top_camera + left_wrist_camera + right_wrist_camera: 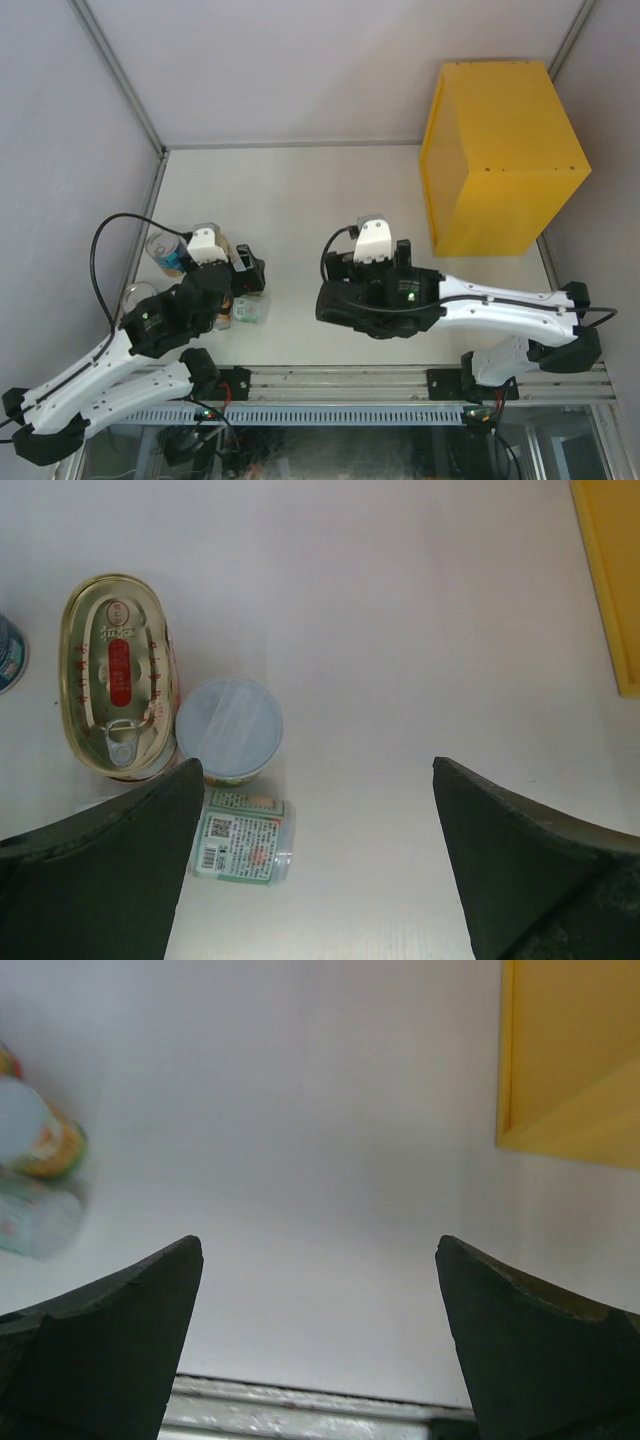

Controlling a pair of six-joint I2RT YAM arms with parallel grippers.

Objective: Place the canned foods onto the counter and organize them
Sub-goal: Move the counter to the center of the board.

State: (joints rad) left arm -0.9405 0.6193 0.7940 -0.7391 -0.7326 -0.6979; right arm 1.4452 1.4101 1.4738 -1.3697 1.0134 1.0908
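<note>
One large yellow counter (500, 160) is seen at the far right of the white table (300, 190), well apart from the cans. Both grippers are held with jaws wide apart and empty. The right gripper (318, 1245) is over bare table near the middle, and the left gripper (315, 775) is by the cluster of cans at the near left. There an oval tin (112, 675) is laid flat, close against a pale-lidded round can (229, 728). Just beside that, a green-labelled can (243, 842) is lying on its side. A blue-labelled can (8, 652) is cut off at the edge, possibly upright.
</note>
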